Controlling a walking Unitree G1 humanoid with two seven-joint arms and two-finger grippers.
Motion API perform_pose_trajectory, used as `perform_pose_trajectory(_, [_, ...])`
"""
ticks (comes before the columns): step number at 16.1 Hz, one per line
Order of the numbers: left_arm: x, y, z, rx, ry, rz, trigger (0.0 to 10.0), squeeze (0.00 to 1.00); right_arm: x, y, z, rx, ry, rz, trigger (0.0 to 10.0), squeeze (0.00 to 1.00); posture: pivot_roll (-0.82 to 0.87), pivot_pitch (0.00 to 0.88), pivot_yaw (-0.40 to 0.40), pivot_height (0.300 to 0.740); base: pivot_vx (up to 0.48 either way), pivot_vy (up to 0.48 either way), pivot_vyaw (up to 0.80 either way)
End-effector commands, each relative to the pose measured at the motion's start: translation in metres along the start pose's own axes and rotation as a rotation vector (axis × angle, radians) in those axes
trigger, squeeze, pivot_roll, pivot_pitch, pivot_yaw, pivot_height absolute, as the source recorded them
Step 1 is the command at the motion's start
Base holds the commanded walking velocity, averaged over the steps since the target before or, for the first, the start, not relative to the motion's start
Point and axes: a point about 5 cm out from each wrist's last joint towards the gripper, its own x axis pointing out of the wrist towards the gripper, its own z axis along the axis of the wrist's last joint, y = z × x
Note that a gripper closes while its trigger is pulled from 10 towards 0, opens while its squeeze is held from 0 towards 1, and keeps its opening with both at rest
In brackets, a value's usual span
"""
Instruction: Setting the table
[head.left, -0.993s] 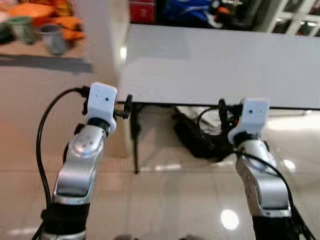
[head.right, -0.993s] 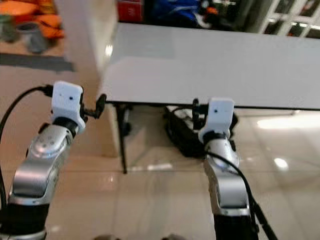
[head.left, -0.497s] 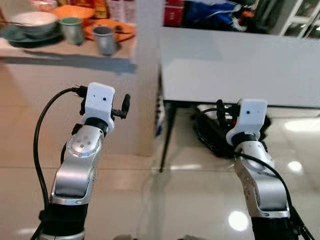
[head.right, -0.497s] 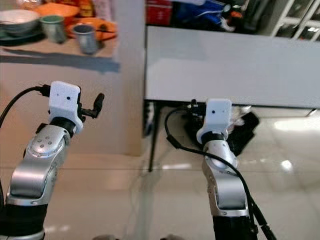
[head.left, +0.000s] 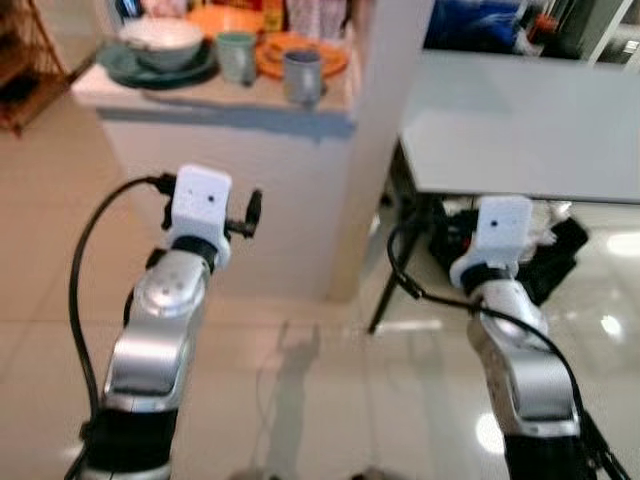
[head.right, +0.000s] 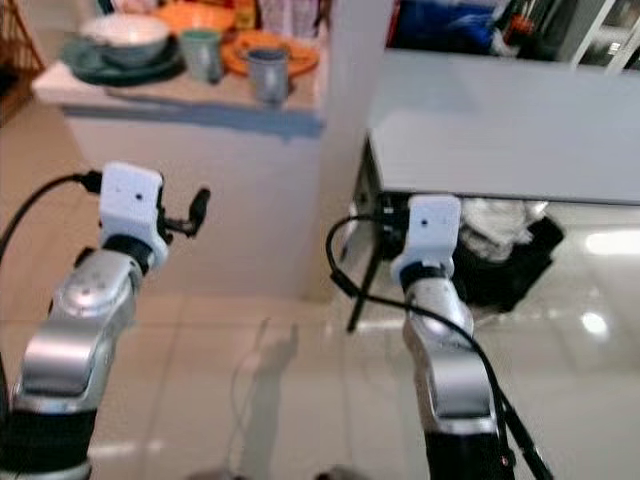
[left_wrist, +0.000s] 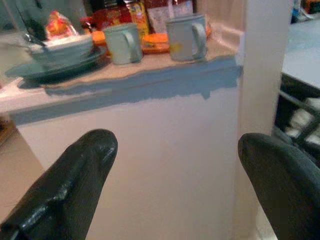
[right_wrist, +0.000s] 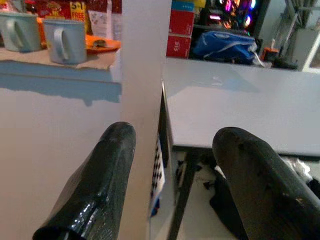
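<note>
Both my claws, left gripper (left_wrist: 175, 175) & right gripper (right_wrist: 172, 185), gaping w/ nothing held; dishes—bowl (head.left: 160, 40), mugs (head.left: 300, 75)—sit on counter (head.left: 215, 100) ahead, so I'd square up close before reaching.

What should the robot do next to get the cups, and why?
Probably step closer to the counter. The mugs and bowl sit on top, beyond both open grippers, left and right, which hold nothing.
</note>
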Motion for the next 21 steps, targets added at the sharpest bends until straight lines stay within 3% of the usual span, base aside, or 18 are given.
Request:
perform_pose_trajectory(1, [0.0, 0.0, 0.003, 0.014, -0.009, -0.004, 10.0, 0.0, 0.001, -0.001, 0.003, 0.002, -0.012, -0.004, 10.0, 0.0, 0.04, 0.049, -0.059, 0.74, 0.0, 0.48, 0.0])
perform_pose_trajectory(5, [-0.002, -0.005, 0.011, 0.0, -0.043, -0.018, 10.0, 0.0, 0.002, -0.002, 0.008, 0.027, -0.022, 0.001, 10.0, 0.0, 0.04, 0.046, -0.065, 0.74, 0.0, 0.344, 0.0])
perform_pose_trajectory(8, [0.001, -0.009, 0.015, -0.022, -0.047, 0.002, 10.0, 0.0, 0.007, -0.002, 0.013, -0.036, -0.035, -0.014, 10.0, 0.0, 0.04, 0.041, -0.067, 0.74, 0.0, 0.0, 0.0])
perform_pose_trajectory(10, [0.003, -0.011, 0.022, -0.048, -0.071, -0.001, 10.0, 0.0, 0.008, -0.003, 0.016, -0.028, -0.047, -0.019, 10.0, 0.0, 0.04, 0.041, -0.068, 0.74, 0.392, 0.0, 0.0])
perform_pose_trajectory(15, [0.002, -0.015, 0.022, -0.011, -0.065, -0.008, 10.0, 0.0, 0.01, -0.005, 0.019, 0.009, -0.06, -0.031, 10.0, 0.0, 0.04, 0.039, -0.075, 0.74, 0.48, 0.0, 0.0])
perform_pose_trajectory(21, [0.003, -0.017, 0.02, 0.013, -0.061, -0.02, 10.0, 0.0, 0.009, -0.008, 0.017, 0.048, -0.05, -0.033, 10.0, 0.0, 0.03, 0.037, -0.073, 0.74, 0.48, 0.0, -0.74])
